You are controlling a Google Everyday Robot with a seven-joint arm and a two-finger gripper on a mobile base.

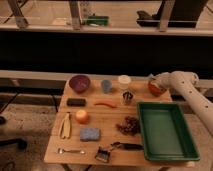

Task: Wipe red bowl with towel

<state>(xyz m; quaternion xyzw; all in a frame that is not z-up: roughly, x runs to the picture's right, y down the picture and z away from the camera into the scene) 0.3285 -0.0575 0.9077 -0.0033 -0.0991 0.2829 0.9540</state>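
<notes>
The red bowl (155,89), small, round and orange-red, sits at the table's far right edge, behind the green tray. My gripper (153,80) is at the end of the white arm (189,88) that reaches in from the right. It hangs right over the bowl's back rim and partly hides it. I cannot make out a towel; anything in the gripper is hidden.
A wooden table (109,116) carries a purple bowl (79,83), blue cup (106,86), white cup (124,81), metal cup (128,97), dark block (76,102), carrot (105,104), orange fruit (82,116), banana (65,125), blue sponge (90,134), grapes (129,125), spoon (70,150) and brush (107,152). A green tray (165,131) is at the front right.
</notes>
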